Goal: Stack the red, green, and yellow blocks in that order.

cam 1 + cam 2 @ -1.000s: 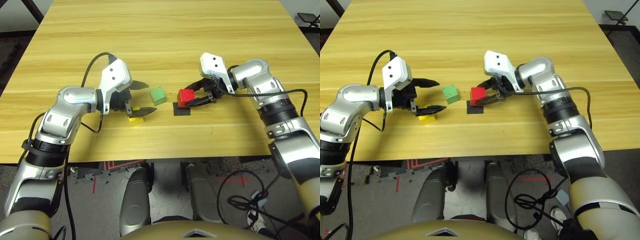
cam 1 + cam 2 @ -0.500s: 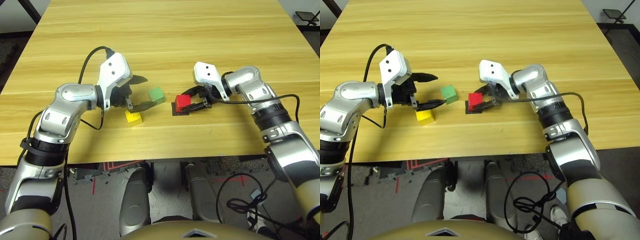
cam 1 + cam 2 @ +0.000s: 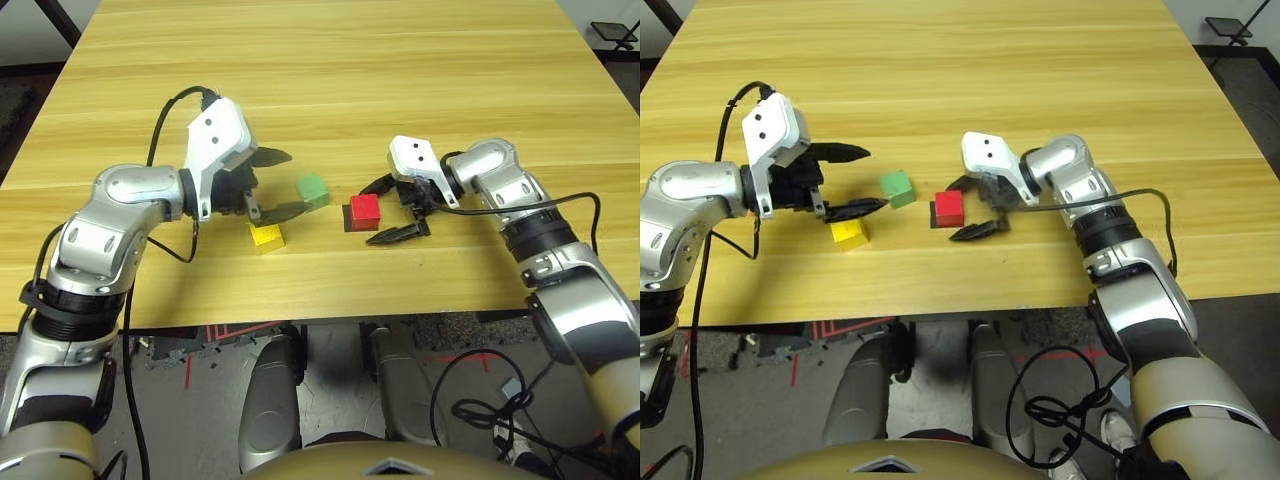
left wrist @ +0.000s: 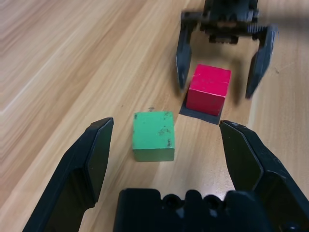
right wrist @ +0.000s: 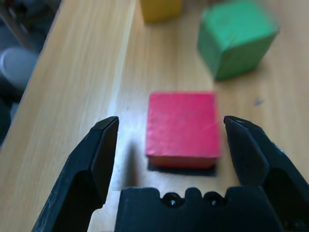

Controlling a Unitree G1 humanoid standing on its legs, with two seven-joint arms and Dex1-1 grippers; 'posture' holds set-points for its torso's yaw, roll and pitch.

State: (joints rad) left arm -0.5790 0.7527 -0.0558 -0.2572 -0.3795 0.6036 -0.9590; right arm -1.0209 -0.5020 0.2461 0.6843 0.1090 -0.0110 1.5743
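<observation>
Landmark is the red block (image 3: pixel 364 212). It sits flat on the black square patch (image 3: pixel 934 217), covering most of it, a strip of the patch showing on its left side. My right gripper (image 3: pixel 381 212) is at its right: fingers apart, one on the far side of the red block, one on the near side, gaps visible on both sides in the right wrist view, so I'm not clamped on it. Green block (image 4: pixel 153 136) is left of the red block and a little farther from me, near it but apart, resting on the table (image 3: pixel 330 80). Yellow block (image 3: pixel 850 235) is also on the table, farther left of the red block than green is and slightly nearer to my body. Nothing is stacked: all three blocks stand separately. My left gripper (image 3: pixel 293 184) is left of the red block too, fingers wide apart and pointing toward it, nothing between them gripped. In the left wrist view the green block shows beyond the opening between those fingers, with the red block past it. In the head views the nearer left finger reaches over by the yellow block's far edge; can't tell if they touch. Table edge runs on my side of the red block, bare wood between. Black cables (image 3: pixel 133 385) hang along my left arm, well left of the red block.
</observation>
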